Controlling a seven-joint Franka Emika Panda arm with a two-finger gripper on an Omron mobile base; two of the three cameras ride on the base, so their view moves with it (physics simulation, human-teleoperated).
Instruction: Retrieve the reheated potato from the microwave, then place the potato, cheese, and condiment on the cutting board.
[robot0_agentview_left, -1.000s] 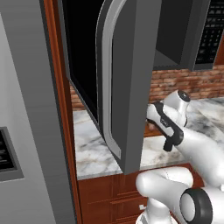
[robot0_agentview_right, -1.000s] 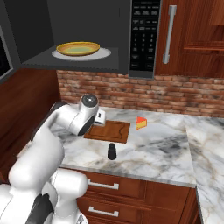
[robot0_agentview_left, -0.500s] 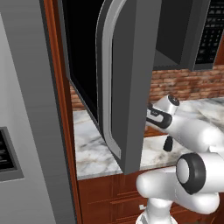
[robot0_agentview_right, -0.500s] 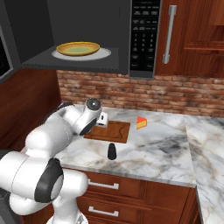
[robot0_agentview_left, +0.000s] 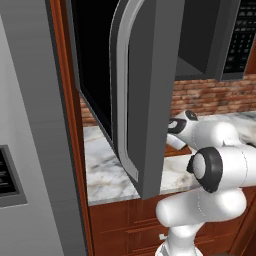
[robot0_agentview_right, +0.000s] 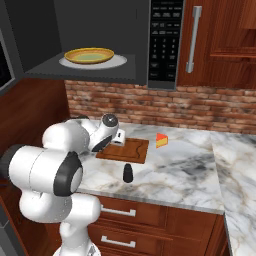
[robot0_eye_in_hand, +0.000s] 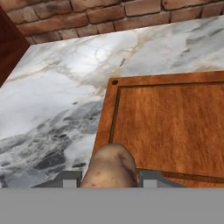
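Between the fingertips of the end effector (robot0_eye_in_hand: 108, 183), the potato (robot0_eye_in_hand: 109, 167) is held clenched, hanging over the near left edge of the cutting board (robot0_eye_in_hand: 173, 124), partly above its raised rim and partly above the marble bench (robot0_eye_in_hand: 57, 92). Judged risk: released from this position, the rounded potato could land on the rim and roll off onto the bench; carrying it further toward the board's centre before letting go would reduce that. A release from height would add bounce, and how high the potato hangs above the board cannot be told. On the right base view the cheese (robot0_agentview_right: 161, 140) lies on the bench just beyond the board's far right corner, and the condiment (robot0_agentview_right: 128, 173) stands on the bench near the board's front edge; both remain off the board, and the small upright bottle could be tipped by a low arm sweep. The microwave (robot0_agentview_right: 95, 37) stands open with a plate (robot0_agentview_right: 90, 55) inside. The end effector's fingers are largely cut off at the bottom of the hand view, so contact points on the potato cannot be verified. On the left base view the open microwave door (robot0_agentview_left: 145, 95) and the arm screen most of the board.
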